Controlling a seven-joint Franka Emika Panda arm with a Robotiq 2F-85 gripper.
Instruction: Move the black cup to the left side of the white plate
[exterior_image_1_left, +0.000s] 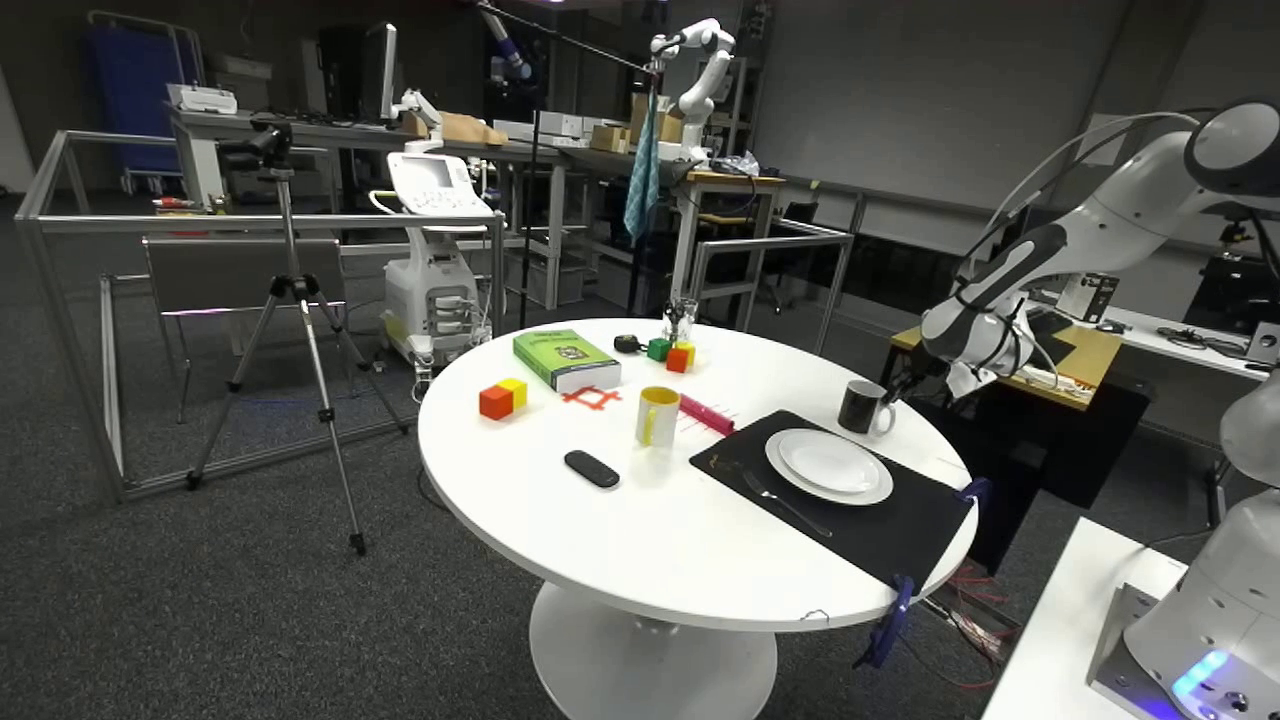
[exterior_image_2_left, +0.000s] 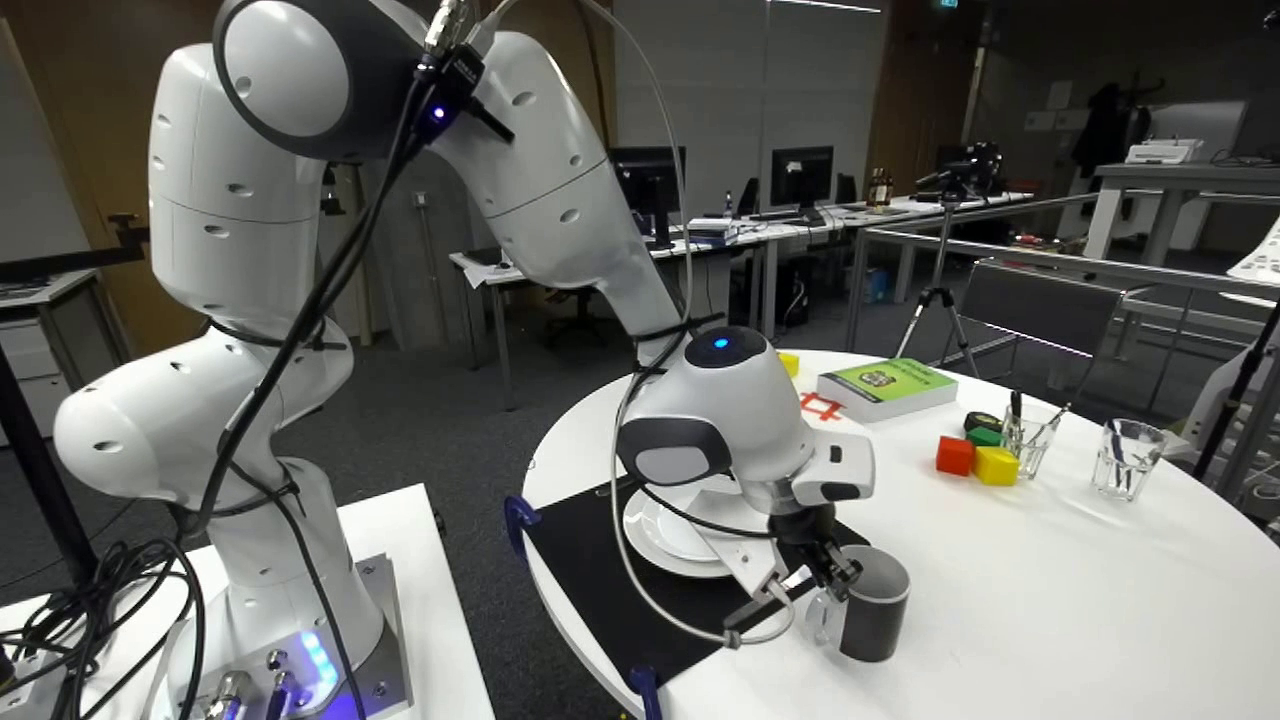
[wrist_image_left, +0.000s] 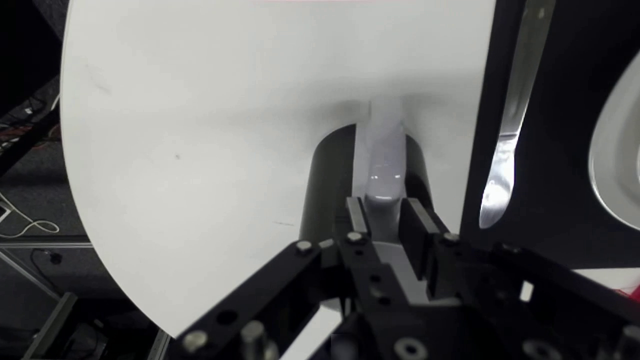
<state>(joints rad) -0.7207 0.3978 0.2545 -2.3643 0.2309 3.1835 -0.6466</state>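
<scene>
The black cup (exterior_image_1_left: 858, 405) has a white handle and stands upright on the white table beside the placemat; it also shows in an exterior view (exterior_image_2_left: 876, 628) and in the wrist view (wrist_image_left: 327, 182). My gripper (wrist_image_left: 384, 215) reaches down at the cup's handle side. Its fingers lie on both sides of the handle's top and seem to touch it. In an exterior view the gripper (exterior_image_2_left: 842, 575) is at the cup's rim. The white plate (exterior_image_1_left: 830, 462) lies on the placemat with a smaller plate on it. The arm partly hides the plate (exterior_image_2_left: 650, 540) in an exterior view.
The black placemat (exterior_image_1_left: 880, 540) holds a fork (exterior_image_1_left: 795, 508) and a knife (wrist_image_left: 500, 175). Blue clamps (exterior_image_1_left: 893, 622) grip the table edge. A pale cup (exterior_image_1_left: 655, 418), a dark remote (exterior_image_1_left: 592, 469), a green book (exterior_image_1_left: 567, 358), blocks (exterior_image_2_left: 955, 455) and glasses (exterior_image_2_left: 1128, 465) stand farther off.
</scene>
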